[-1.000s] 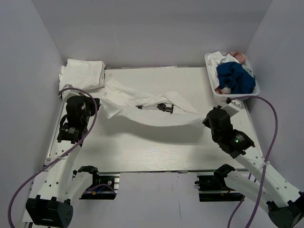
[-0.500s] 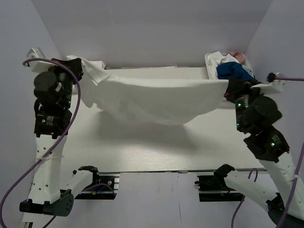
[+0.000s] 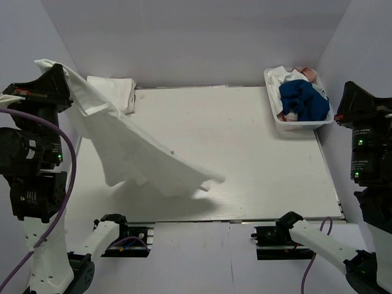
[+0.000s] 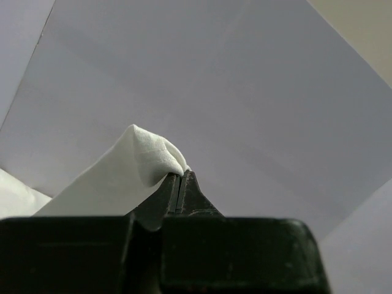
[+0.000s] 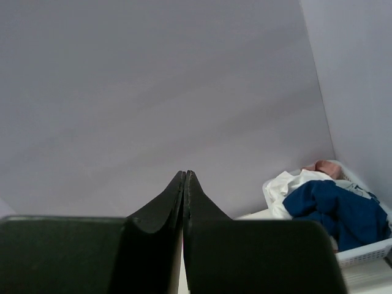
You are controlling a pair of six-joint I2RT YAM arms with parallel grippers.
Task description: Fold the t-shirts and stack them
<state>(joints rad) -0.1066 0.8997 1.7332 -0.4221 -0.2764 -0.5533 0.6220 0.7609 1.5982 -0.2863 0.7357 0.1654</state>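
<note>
A white t-shirt [image 3: 131, 150] hangs from my left gripper [image 3: 52, 73], which is raised high at the far left. The shirt drapes down diagonally and its free end swings above the table. In the left wrist view the gripper [image 4: 179, 175] is shut on a corner of the shirt [image 4: 138, 160]. My right gripper [image 3: 349, 92] is raised high at the far right, shut and empty; the right wrist view [image 5: 185, 175] shows nothing between its fingers. A second white t-shirt [image 3: 113, 92] lies folded at the back left corner.
A white basket [image 3: 274, 105] stands at the back right with blue cloth [image 3: 301, 99] and other clothes in it. It also shows in the right wrist view [image 5: 367, 252]. White walls enclose the table on the left, back and right.
Both arms lifted the shirt stretched between them. The right gripper has since let go and the shirt's right end has dropped toward the table. The left gripper still holds its corner.
</note>
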